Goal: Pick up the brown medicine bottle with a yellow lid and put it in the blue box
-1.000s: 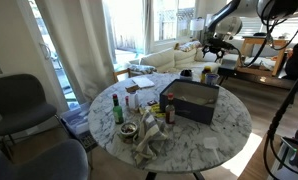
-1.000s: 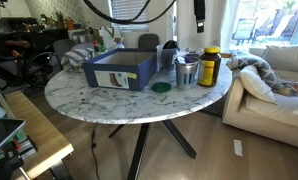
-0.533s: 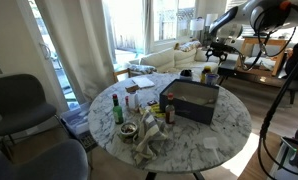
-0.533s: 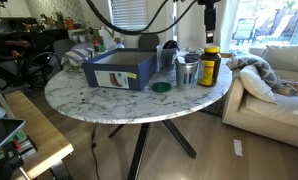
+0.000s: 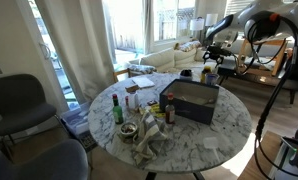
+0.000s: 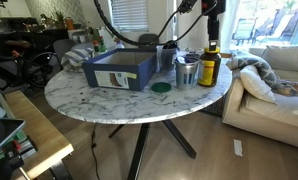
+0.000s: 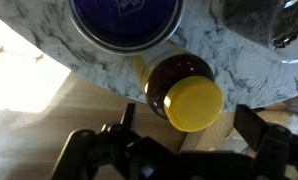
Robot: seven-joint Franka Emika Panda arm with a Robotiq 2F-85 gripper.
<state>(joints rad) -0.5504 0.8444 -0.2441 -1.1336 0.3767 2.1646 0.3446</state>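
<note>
The brown medicine bottle (image 6: 209, 68) with a yellow lid stands upright at the table's edge, apart from the blue box (image 6: 122, 70). In the wrist view its yellow lid (image 7: 194, 103) sits between my two dark fingers (image 7: 253, 124), with gaps on both sides. My gripper (image 6: 211, 30) is open and hangs straight above the bottle, its fingertips around lid height. In an exterior view the gripper (image 5: 211, 58) is at the far rim, behind the blue box (image 5: 194, 100).
A metal cup and a green lid (image 6: 161, 88) stand beside the bottle. A round dark-blue container top (image 7: 126, 20) is close by. A green bottle with a red cap (image 5: 117, 108) and a crumpled towel (image 5: 149, 140) lie across the table. A sofa (image 6: 279, 80) stands past the edge.
My gripper has come down from high above the table to just over the brown bottle. The bottle and box have not moved.
</note>
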